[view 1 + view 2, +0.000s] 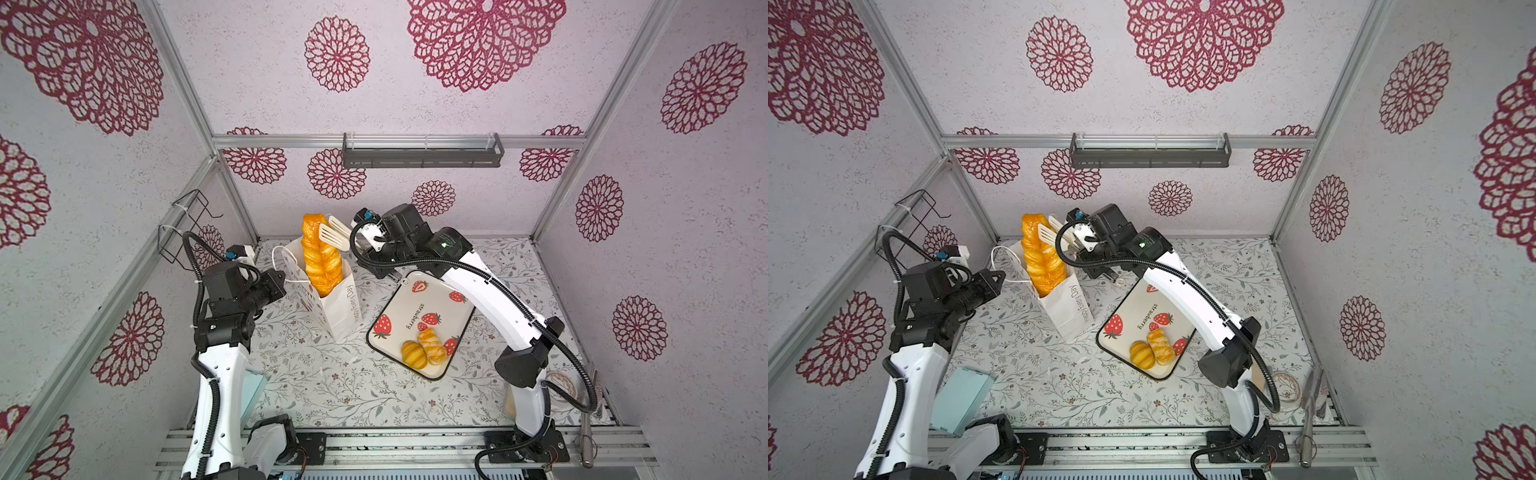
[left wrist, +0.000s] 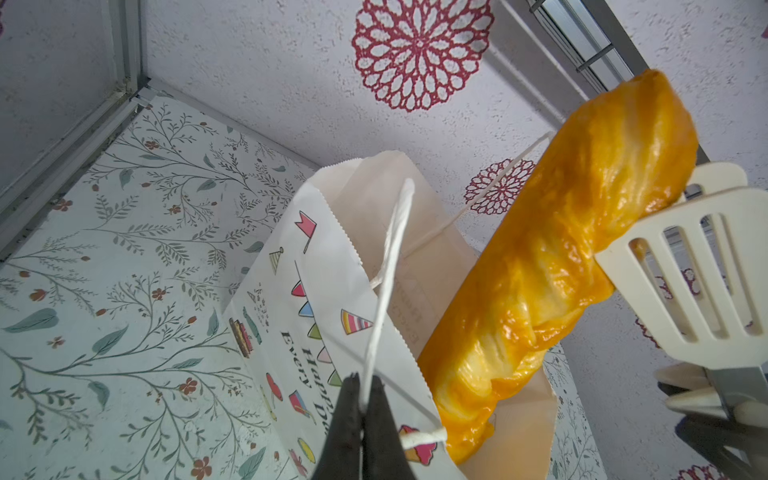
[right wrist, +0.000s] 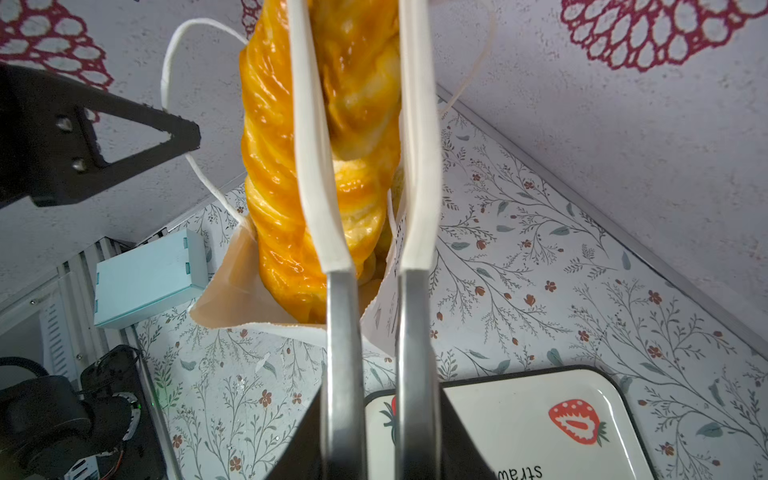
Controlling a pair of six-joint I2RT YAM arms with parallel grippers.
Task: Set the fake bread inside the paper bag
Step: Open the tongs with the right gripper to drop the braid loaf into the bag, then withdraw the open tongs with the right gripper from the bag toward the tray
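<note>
Braided loaf (image 1: 320, 257) stands on end in the bag (image 1: 340, 311), lower part inside, upper part sticking out well above the rim. Bag is upright on the table, just beside the tray (image 1: 399, 303).

White slotted tongs (image 1: 334, 237) sit at the loaf's upper part with the blades parted. One blade touches the loaf's side; can't tell if they squeeze it. Right gripper (image 3: 376, 436) is clamped on the tongs' metal arms. Left gripper (image 2: 360, 399) is closed, pinching the bag's cord handle (image 2: 390, 266).

Step, judged: letting the loaf go into the bag. Next move likely needs the blades spread wider and drawn off the loaf without dragging it out or tipping the bag, left side steadying. A round roll (image 1: 414, 354) and a small twist (image 1: 432, 347) lie touching on the tray, not yet bagged.

Views: only the left wrist view shows the cord pinched between the fingers. The right wrist view shows the gap between the tong blades and looks down into the bag mouth. Only the top views show the tray bread.
</note>
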